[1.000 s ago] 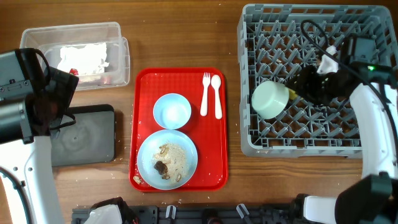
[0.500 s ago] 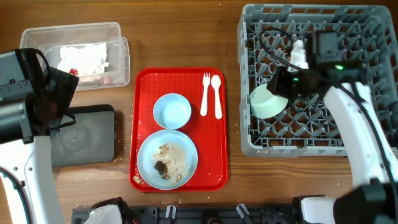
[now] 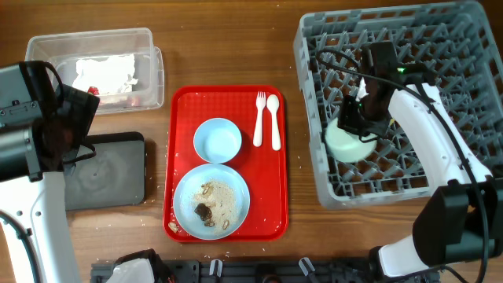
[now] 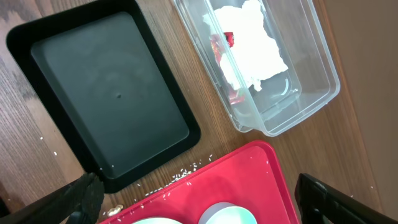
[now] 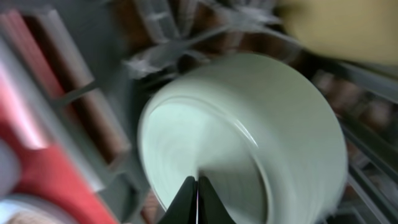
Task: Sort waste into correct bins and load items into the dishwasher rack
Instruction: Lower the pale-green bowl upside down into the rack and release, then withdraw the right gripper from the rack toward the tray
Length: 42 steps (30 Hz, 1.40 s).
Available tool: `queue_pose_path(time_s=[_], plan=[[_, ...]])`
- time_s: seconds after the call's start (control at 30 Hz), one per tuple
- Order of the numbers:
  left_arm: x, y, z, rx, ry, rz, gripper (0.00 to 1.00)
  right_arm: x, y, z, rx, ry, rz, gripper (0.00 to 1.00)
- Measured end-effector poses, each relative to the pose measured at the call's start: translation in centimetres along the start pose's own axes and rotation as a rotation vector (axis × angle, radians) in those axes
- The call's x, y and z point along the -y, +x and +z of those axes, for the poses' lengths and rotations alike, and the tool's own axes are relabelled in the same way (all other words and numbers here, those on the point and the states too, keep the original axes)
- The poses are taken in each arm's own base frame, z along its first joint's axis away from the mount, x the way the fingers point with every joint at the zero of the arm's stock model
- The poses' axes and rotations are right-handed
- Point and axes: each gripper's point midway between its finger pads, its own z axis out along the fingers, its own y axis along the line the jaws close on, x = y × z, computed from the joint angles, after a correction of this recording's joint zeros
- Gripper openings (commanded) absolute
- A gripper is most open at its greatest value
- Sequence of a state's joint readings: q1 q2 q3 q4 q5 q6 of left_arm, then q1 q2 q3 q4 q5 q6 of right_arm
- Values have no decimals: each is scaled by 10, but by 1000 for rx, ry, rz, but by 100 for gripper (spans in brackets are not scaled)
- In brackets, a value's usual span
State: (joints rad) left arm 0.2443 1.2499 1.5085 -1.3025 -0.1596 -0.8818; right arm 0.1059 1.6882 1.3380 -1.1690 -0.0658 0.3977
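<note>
Wrapper [image 3: 106,73] lies in the clear tub [image 3: 149,38]; the black tray [image 3: 106,169] holds nothing; left fingers [image 4: 81,198] spread. Blue bowl [image 3: 217,140], plate [image 3: 211,200] with scraps [image 3: 203,211], fork [image 3: 259,118] and spoon [image 3: 274,118] remain on the red tray [image 3: 181,102]. Mint green bowl [image 3: 351,141] sits in the rack [image 3: 310,102]; right fingers [image 5: 183,208] pressed together at it. Wooden desk [image 3: 236,39], scattered crumbs [image 4: 180,175]; room unseen

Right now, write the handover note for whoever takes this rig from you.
Left gripper: open, holding nothing, hovering near the black tray.
Right gripper: shut, tips against the green bowl in the rack.
Done: wrapper is in the clear tub; green bowl is in the rack.
Left to do: blue bowl, fork, spoon and plate, all on the red tray, go to the rack. Bin the plate's food scraps first.
</note>
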Motion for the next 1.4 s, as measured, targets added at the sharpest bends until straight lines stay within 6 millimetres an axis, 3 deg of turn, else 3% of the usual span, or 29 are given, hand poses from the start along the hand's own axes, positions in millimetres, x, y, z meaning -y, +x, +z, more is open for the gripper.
queue_pose_path(time_s=[0.13,0.4,0.43,0.53,0.57,0.7,0.8,0.93,1.1,1.23,1.4], plan=[[0,0,0,0,0,0,100,29,2,-9,31,134,48,11],[0,0,0,0,0,0,100,36,4,-28,85,153,60,11],[0,0,0,0,0,0,100,30,4,-27,77,121,44,16],[0,0,0,0,0,0,100,1,4,-25,59,-33,-78,55],[0,0,0,0,0,0,100,-11,4,-26,61,-85,-131,63],[0,0,0,0,0,0,100,-44,-5,-30,126,-200,-280,71],[0,0,0,0,1,0,100,-64,-19,-35,209,-251,-363,70],[0,0,0,0,0,0,100,-75,-35,-32,265,-272,-406,64],[0,0,0,0,0,0,100,-91,-36,6,204,-250,-484,56],[0,0,0,0,0,0,100,-100,-29,26,178,-188,-536,55],[0,0,0,0,0,0,100,-96,-38,45,195,-83,-516,39]])
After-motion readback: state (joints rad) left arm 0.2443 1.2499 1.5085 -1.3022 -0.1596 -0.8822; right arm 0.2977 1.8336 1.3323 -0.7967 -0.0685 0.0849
